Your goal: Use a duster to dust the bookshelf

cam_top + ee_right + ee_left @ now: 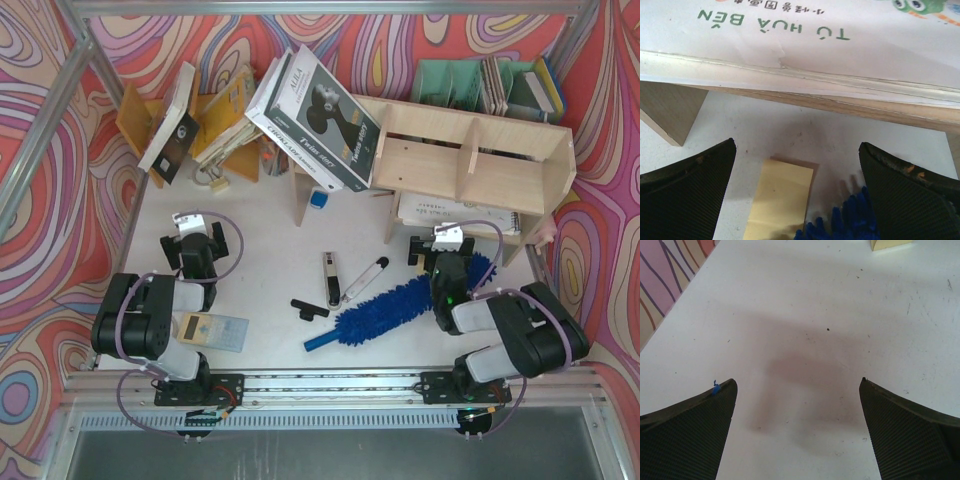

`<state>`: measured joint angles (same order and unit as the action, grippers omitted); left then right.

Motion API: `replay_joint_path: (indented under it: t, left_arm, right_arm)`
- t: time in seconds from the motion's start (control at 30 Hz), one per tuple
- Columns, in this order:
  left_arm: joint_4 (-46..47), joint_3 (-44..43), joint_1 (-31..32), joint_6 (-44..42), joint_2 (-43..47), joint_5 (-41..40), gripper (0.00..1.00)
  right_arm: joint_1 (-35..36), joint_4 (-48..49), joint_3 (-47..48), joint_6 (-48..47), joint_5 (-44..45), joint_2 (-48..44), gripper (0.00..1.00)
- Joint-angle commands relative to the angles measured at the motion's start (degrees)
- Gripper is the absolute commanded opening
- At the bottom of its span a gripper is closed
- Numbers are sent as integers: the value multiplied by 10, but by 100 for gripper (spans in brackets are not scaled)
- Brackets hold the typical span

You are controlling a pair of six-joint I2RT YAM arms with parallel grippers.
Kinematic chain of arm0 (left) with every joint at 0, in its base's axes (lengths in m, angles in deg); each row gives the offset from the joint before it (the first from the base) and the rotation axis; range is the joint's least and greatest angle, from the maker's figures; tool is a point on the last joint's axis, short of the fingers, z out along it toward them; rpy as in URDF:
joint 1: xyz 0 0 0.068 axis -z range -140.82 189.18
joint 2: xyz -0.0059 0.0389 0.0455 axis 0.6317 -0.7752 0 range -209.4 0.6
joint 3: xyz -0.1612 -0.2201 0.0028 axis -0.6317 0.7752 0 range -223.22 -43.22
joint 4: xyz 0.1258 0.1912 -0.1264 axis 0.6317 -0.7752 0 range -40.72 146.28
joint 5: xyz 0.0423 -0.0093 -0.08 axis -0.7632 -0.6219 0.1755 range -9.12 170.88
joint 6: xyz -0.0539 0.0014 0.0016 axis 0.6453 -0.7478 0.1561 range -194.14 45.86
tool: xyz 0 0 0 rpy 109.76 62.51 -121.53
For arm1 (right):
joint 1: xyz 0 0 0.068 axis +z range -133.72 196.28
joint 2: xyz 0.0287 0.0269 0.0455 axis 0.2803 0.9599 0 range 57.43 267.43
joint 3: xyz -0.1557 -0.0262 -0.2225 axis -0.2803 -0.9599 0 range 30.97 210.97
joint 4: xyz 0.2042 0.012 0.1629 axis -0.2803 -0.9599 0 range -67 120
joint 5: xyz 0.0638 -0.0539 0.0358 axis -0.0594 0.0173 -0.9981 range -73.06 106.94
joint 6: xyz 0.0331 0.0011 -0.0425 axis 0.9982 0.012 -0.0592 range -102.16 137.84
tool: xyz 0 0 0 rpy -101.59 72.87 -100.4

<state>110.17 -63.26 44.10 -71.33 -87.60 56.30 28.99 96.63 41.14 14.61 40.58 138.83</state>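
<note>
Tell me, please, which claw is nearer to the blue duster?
Right. The right claw sits over the duster at its fluffy tip, beside the bookshelf; the left claw is far off to its left, above the table.

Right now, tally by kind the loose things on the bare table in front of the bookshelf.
Blue duster: 1
Small hand tools: 3
Pale flat card: 1
Pale wooden block: 1
Total: 6

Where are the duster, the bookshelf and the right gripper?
duster (395, 303): top external view, middle of fluffy blue head.
bookshelf (425, 160): top external view, bare board inside a compartment.
right gripper (797, 145): right wrist view, midway between fingertips.
</note>
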Motion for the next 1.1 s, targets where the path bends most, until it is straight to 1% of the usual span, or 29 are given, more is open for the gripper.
replay_joint_path:
  t: [0.0,0.13,0.2,0.3,0.37,0.5,0.57,0.63,0.77,0.9,1.07]
  left_arm:
    - [4,-5,-4,12,-2,7,98]
    - [3,-5,-4,11,-1,8,98]
    - [0,-5,-3,13,-1,7,98]
    - [0,-5,-4,13,0,7,98]
    - [2,-5,-3,12,-1,7,98]
    - [2,-5,-4,12,-1,8,98]
    - [1,-5,-3,12,-1,8,98]
    - [2,-5,-4,12,-1,7,98]
    - [1,-5,-4,12,-1,7,98]
    - [1,-5,-4,12,-1,8,98]
    - [2,-5,-4,12,0,8,98]
  right_arm:
    - [-15,49,22,-23,-52,30,99]
    - [-24,50,39,-37,-91,53,99]
    - [-36,72,40,-30,-124,74,99]
    - [-43,105,49,-31,-137,116,99]
    - [-51,87,51,-23,-156,110,99]
    - [-72,115,41,-2,-172,125,99]
    - [-78,151,43,-3,-167,156,99]
    - [-80,105,58,3,-174,149,99]
    - [-80,113,58,0,-173,153,99]
    - [-81,89,67,5,-168,149,99]
    - [-80,89,69,5,-165,151,99]
